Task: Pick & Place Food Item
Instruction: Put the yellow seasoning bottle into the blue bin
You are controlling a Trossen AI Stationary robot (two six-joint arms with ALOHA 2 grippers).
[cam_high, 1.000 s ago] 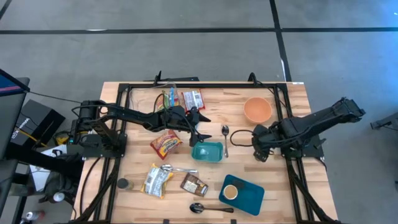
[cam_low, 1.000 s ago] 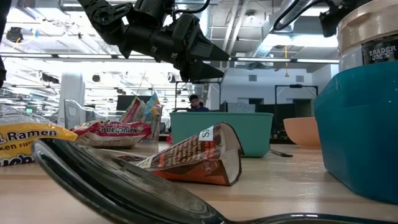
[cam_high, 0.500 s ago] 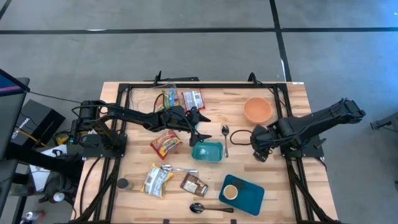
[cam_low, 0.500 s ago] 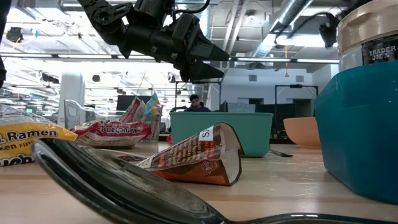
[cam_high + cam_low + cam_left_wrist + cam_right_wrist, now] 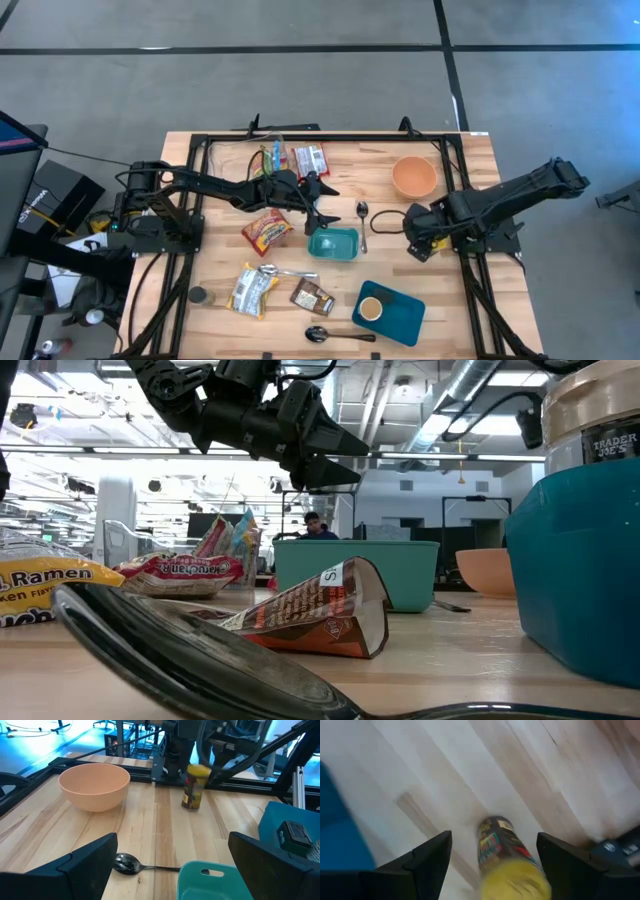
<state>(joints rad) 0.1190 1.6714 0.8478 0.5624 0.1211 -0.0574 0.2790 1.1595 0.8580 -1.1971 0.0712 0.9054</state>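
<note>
My left gripper (image 5: 320, 206) hangs open and empty above the far left corner of a teal container (image 5: 334, 243), whose rim shows in the left wrist view (image 5: 210, 870). It is well above the table in the low view (image 5: 350, 465). My right gripper (image 5: 418, 246) is open over a spice jar with a yellow lid (image 5: 504, 854). The jar stands upright on its base on the wood (image 5: 192, 787). The fingers (image 5: 427, 862) stand on either side of it, apart from it. A red snack bag (image 5: 266, 230) lies left of the container.
An orange bowl (image 5: 414, 177) stands at the far right and a spoon (image 5: 362, 213) lies beside the container. A blue tray (image 5: 395, 312) with a jar, a second spoon (image 5: 322, 334), a brown packet (image 5: 312, 297) and a ramen pack (image 5: 252, 288) lie near. More packets (image 5: 292, 159) lie far.
In the low view my right arm's wrist has come down a little toward the jar. My left gripper has kept still above the container.
</note>
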